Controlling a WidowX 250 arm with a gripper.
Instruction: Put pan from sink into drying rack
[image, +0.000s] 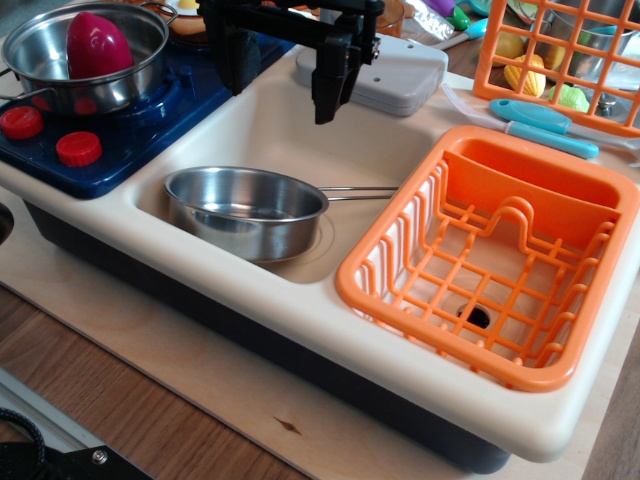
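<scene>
Hanging open and empty near the worktop's back edge, the gripper (285, 85) has the pan (245, 210) below it, toward the front edge, wire handle pointing right at the drying rack (400, 215).

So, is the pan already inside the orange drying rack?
No, the pan lies in the sink, left of the drying rack.

Pale plywood board (300, 425) over a dark wood-grain tabletop (120, 420), evenly lit.

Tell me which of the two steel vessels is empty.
The pan lying in the sink, with the long thin wire handle, is empty. The deeper pot on the blue stove holds a magenta toy.
</scene>
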